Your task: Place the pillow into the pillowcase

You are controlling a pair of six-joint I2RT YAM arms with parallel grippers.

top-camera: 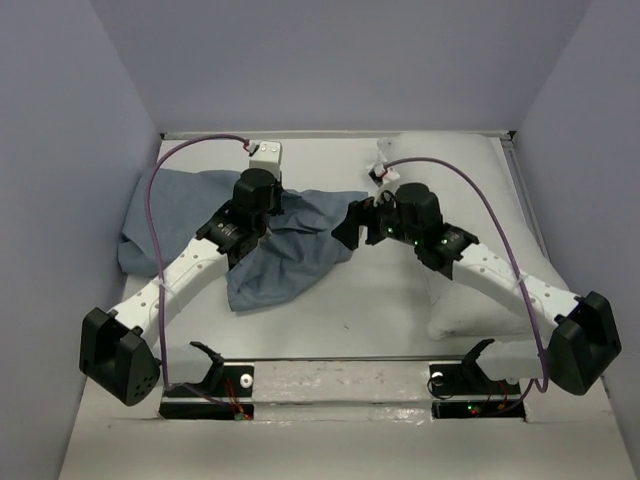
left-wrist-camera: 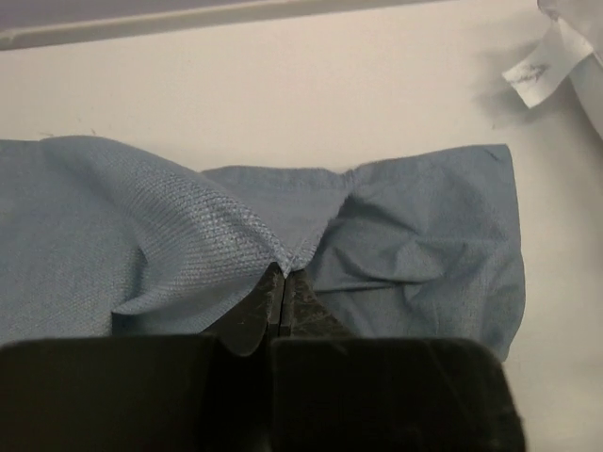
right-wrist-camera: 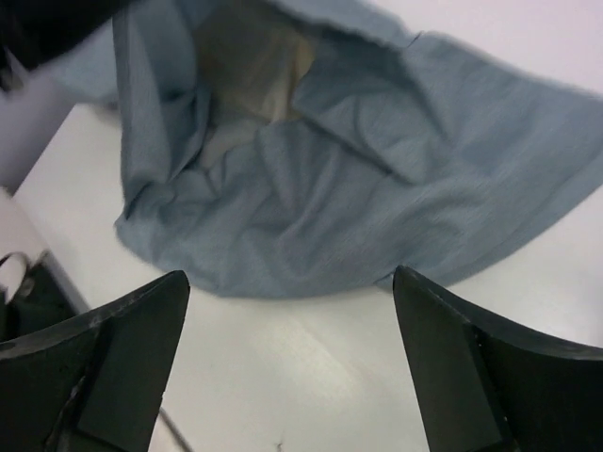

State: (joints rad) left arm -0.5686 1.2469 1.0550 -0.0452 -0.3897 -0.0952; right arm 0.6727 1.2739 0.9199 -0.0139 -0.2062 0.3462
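Since left jaws clamp shut on just a thin fold of dusty blue-grey cloth pillowcase (left-wrist-camera: 424, 217) and right jaws gape empty, fabric may slip free when lifted.

White table (top-camera: 385, 300) inside lavender-grey walls (top-camera: 340, 60); shiny metal strip (top-camera: 340, 378) along near edge.

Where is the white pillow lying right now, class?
In the top view, the pillow lies on the right side of the table, partly under the right arm, to the right of the crumpled pillowcase.
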